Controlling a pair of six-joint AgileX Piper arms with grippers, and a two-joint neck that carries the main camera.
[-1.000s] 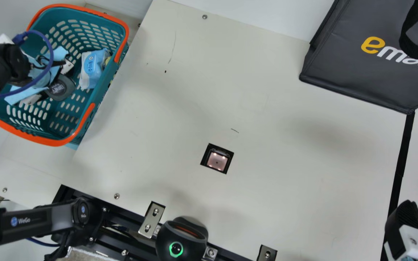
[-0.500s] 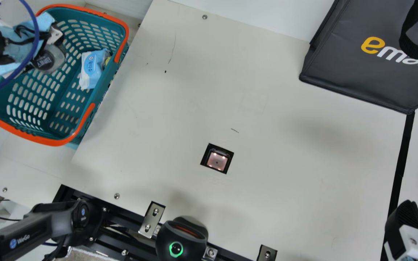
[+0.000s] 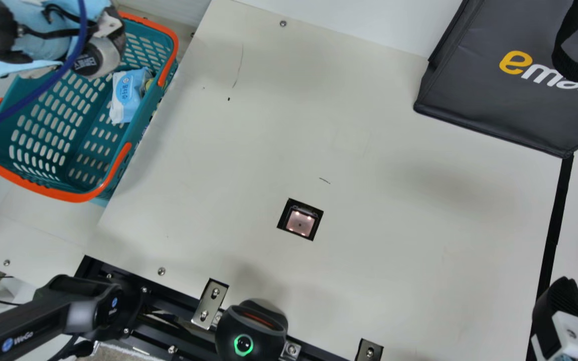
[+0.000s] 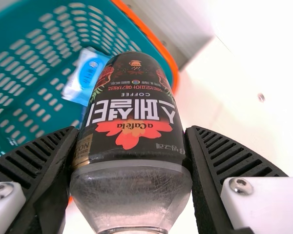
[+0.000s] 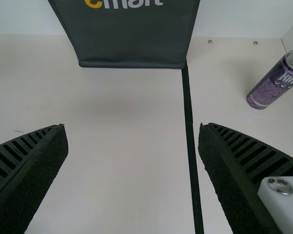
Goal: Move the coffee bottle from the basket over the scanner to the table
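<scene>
- One coffee bottle, clamped between both ribbed fingers of left gripper, touching each side.
- Label part sticks out past the fingertips, clear part sits between them.
- Bottle and left gripper over basket, well apart from scanner.
- Right gripper spread wide, nothing between its fingers.

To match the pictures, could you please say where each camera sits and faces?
Main view: on the neck, looking down on table, basket and bag; both arms partly show.
Left wrist view: that wrist, facing the basket past the left hand and bottle.
Right wrist view: that wrist, facing the bag past the open right hand.
Main shares the basket with left wrist, bag with right.
</scene>
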